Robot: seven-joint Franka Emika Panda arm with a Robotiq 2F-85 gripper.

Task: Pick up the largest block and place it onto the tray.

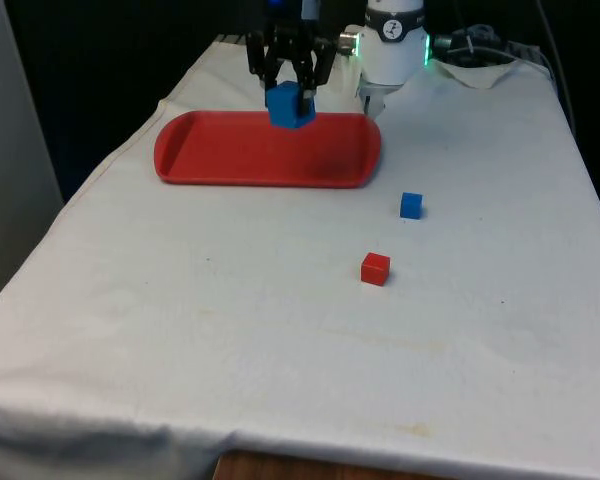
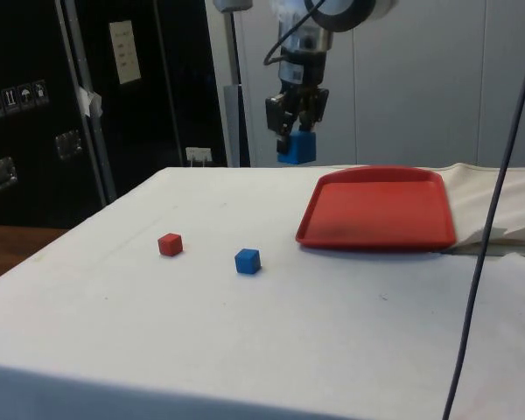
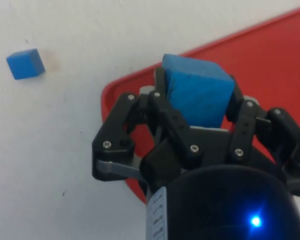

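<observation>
My gripper (image 1: 292,92) is shut on the large blue block (image 1: 290,105), holding it in the air. In the side view the large blue block (image 2: 297,147) hangs under the gripper (image 2: 297,136), well above the table and near the red tray's (image 2: 376,210) corner. From the wrist, the large blue block (image 3: 197,92) sits between the fingers (image 3: 160,95) over the corner of the red tray (image 3: 270,55). The red tray (image 1: 230,150) lies flat on the white cloth at the front view's left.
A small blue block (image 1: 411,205) and a small red block (image 1: 375,268) rest on the cloth to the front view's right of the tray. The small blue block (image 3: 26,63) also appears from the wrist. A cable (image 2: 490,227) hangs near the side camera.
</observation>
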